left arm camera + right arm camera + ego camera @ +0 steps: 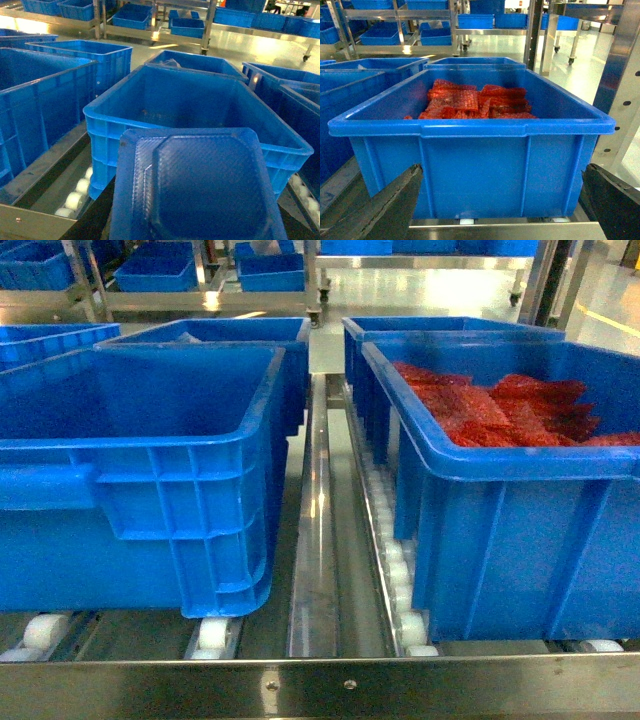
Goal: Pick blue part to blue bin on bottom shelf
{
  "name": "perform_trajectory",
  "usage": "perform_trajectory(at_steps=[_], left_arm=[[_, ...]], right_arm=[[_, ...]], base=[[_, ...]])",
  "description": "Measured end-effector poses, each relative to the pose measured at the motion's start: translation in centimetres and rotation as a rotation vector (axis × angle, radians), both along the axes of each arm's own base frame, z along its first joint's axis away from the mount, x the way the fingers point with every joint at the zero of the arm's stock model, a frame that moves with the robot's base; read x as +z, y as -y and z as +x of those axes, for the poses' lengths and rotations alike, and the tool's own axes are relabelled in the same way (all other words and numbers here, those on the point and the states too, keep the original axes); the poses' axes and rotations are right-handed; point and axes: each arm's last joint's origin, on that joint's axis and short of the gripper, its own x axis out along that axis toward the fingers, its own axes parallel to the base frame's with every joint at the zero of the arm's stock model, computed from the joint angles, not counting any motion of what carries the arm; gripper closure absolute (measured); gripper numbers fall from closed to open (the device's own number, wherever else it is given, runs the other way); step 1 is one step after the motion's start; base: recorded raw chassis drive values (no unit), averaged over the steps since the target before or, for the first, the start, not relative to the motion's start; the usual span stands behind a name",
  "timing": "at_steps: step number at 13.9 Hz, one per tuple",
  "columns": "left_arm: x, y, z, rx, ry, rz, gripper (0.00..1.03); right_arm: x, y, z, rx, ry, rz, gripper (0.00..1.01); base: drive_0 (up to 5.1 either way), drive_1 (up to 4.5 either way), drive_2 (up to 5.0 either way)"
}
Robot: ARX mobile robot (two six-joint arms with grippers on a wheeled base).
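Observation:
The blue part (200,190), a translucent blue moulded tray, fills the lower half of the left wrist view. It hangs just in front of an empty blue bin (102,155) and level with its rim. My left gripper is shut on the blue part, its fingers hidden under it. That blue bin (150,470) stands at the left of the bottom shelf (320,680), on white rollers (400,590). My right gripper (502,200) is open, its dark fingers (380,210) spread wide before another bin. Neither gripper shows in the head view.
A blue bin (470,130) holding red mesh parts (470,102) stands on the right of the shelf. A steel divider rail (315,540) runs between the two front bins. More blue bins stand behind and to the left (40,115). Racks with bins stand across the aisle (160,270).

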Motion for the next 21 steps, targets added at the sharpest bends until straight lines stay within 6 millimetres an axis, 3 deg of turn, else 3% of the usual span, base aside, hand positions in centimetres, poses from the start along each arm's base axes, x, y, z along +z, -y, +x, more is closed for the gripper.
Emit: perform_trajectory(at_steps=[7,21], left_arm=[[0.05,-0.01,-0.02,0.0,0.005,-0.002,0.6],[0.01,0.01,0.02,0.0,0.0,0.0,0.6]], right_arm=[[0.03,0.0,0.0,0.0,0.003,0.0,0.03],[0.01,0.0,0.0,0.0,0.001,0.0,0.03]], base=[[0.0,4.1,-4.1],[0.0,0.0,0.0]])
